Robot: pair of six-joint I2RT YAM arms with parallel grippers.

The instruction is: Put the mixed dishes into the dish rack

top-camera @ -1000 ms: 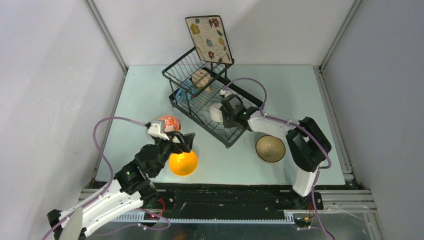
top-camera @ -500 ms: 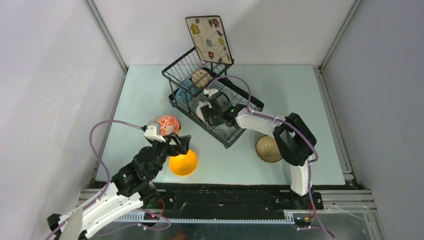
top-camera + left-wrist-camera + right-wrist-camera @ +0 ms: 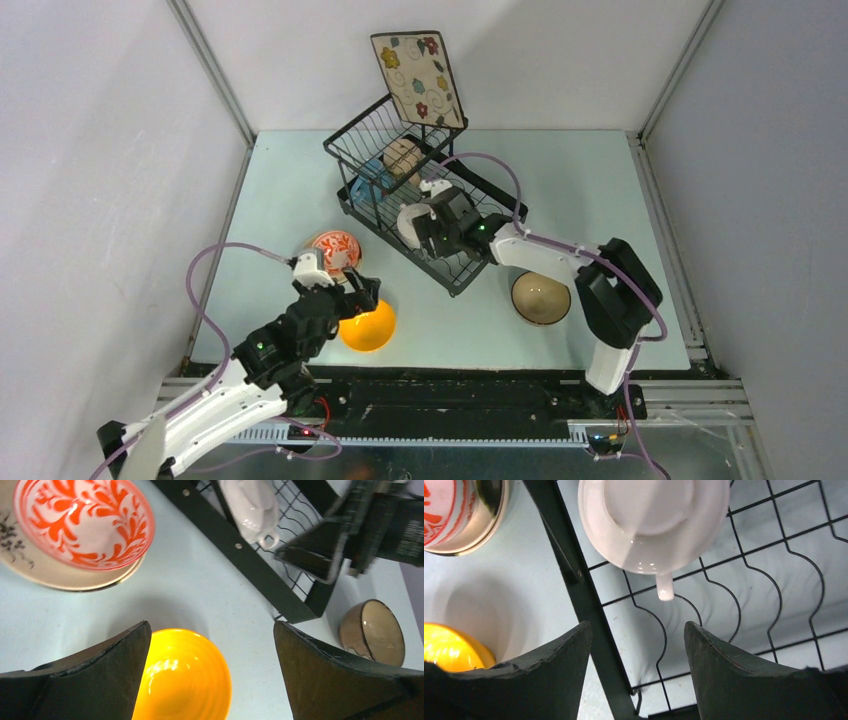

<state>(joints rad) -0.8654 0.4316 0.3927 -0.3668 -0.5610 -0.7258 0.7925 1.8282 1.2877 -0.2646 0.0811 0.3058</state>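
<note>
Where the dish rack point(image 3: 588, 615) holds it, the white bowl point(image 3: 654, 525) lies base-up.

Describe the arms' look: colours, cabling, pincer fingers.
The left arm and right arm are white shells with black joint housings. A mauve cable loops loosely along each. The left pincer and right pincer have broad matte-black wedge fingers with rough edges.

We record the left gripper point(image 3: 362, 293) low at near left, jaws spread wide. The right gripper point(image 3: 425, 232) is extended far and leftward, jaws parted, holding nothing.
</note>
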